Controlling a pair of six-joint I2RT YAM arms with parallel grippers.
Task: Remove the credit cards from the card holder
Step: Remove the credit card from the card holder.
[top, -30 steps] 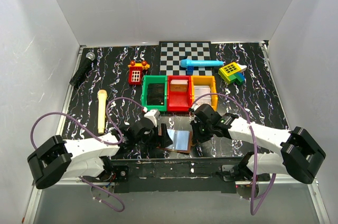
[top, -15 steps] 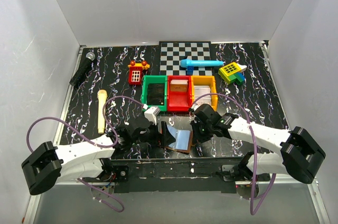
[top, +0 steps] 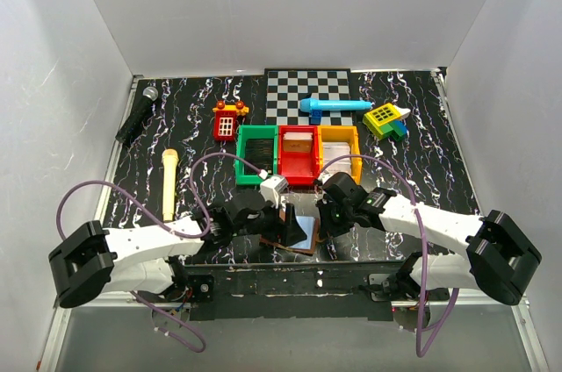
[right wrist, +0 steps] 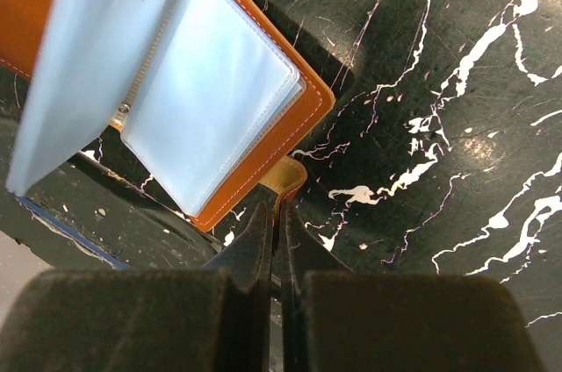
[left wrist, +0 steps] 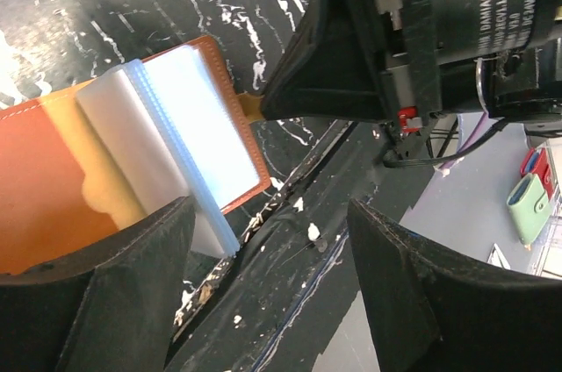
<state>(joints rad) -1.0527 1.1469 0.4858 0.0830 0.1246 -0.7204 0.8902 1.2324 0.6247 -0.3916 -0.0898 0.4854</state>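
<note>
Card holder (top: 301, 233), opened like a book, lying at the near edge of the marbled black table (top: 413, 126), in front of the red bin (top: 299, 154) and between the two grippers. Its tan leather cover rests flat; clear plastic sleeves (right wrist: 206, 82) fan upward from the spine. A small closure tab (right wrist: 286, 175) projects from the holder's right edge. Right gripper (right wrist: 279, 214): jaws pressed together, clamped on this tab. Left gripper (left wrist: 270, 214): jaws spread apart, gripping nothing, poised at the holder's left side, with the sleeve edges just beside one of its fingers (left wrist: 114, 284).
</note>
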